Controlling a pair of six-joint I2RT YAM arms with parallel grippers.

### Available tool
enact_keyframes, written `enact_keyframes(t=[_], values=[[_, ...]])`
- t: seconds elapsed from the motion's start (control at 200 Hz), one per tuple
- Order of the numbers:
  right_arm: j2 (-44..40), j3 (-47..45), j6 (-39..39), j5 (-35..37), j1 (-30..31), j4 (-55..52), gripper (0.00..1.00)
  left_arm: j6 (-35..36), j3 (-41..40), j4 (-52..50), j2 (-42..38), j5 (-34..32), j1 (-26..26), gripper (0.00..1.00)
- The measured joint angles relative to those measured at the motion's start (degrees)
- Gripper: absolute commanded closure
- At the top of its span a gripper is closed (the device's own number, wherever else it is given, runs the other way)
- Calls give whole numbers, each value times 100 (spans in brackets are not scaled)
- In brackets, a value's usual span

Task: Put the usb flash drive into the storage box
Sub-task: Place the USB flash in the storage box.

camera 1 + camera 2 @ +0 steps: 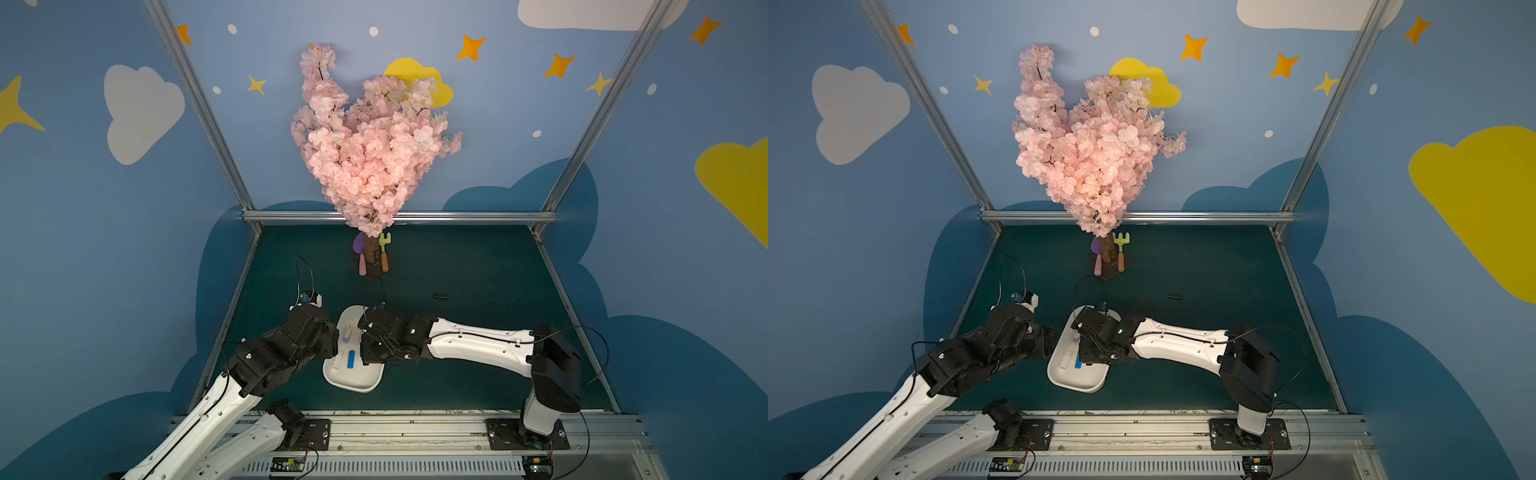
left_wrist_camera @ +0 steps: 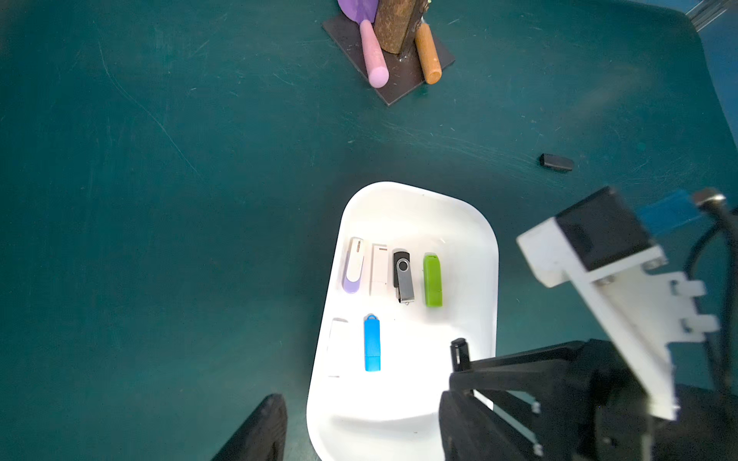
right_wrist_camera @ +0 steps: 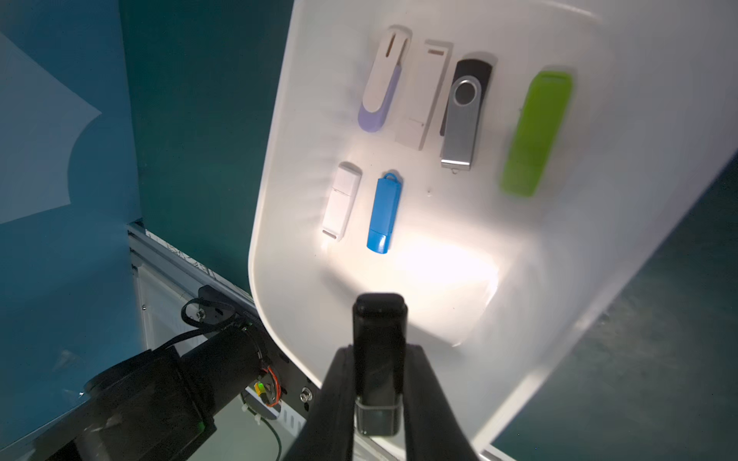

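right gripper [image 3: 379, 359] clenched on black drive [image 3: 379, 315] — hanging above box [image 3: 539, 259], not yet in | looks light, rigid, slick — pinch flat sides mid-body | left gripper [image 2: 361, 403] spread, empty

The right gripper [image 3: 379, 359] is black; the clamped drive [image 3: 379, 319] is black. Ahead of its tips: the white storage box [image 3: 265, 239], a blue drive [image 3: 383, 215], a green drive [image 3: 537, 131], a lilac-and-white drive [image 3: 381, 84], a black-and-silver drive [image 3: 463, 115].

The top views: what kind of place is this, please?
Probably a staged robot recording booth: painted cloud-and-star walls, an aluminium frame, and a fake blossom tree on the green table.
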Motion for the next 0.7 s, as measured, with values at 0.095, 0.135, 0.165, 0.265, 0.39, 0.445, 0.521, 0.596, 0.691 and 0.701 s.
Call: enact_keyframes(t=[0.095,0.135,0.165,0.265,0.39,0.445,0.521,0.596,0.691,0.701], values=[[273,219,192,116,76,-79,82,0,0,0,-2,0,0,36],[363,284,256,162,101,-94,81,0,-2,0,-9,0,0,36],[428,326,313,201,111,-107,81,0,-2,2,-28,0,0,36],[627,437,498,317,111,-219,80,0,-15,2,-136,-2,0,36],[898,562,708,356,105,-304,81,0,-17,0,-227,-13,0,36],[975,560,785,354,94,-310,81,2,-17,0,-251,-13,0,36],[1054,560,887,352,87,-308,81,2,-17,2,-269,-15,2,36],[1126,560,973,339,83,-304,81,0,-20,0,-289,-17,2,36],[1252,573,1016,315,70,-308,80,0,-20,2,-304,-17,2,36],[1263,575,1016,313,70,-306,80,0,-20,2,-304,-17,2,36]])
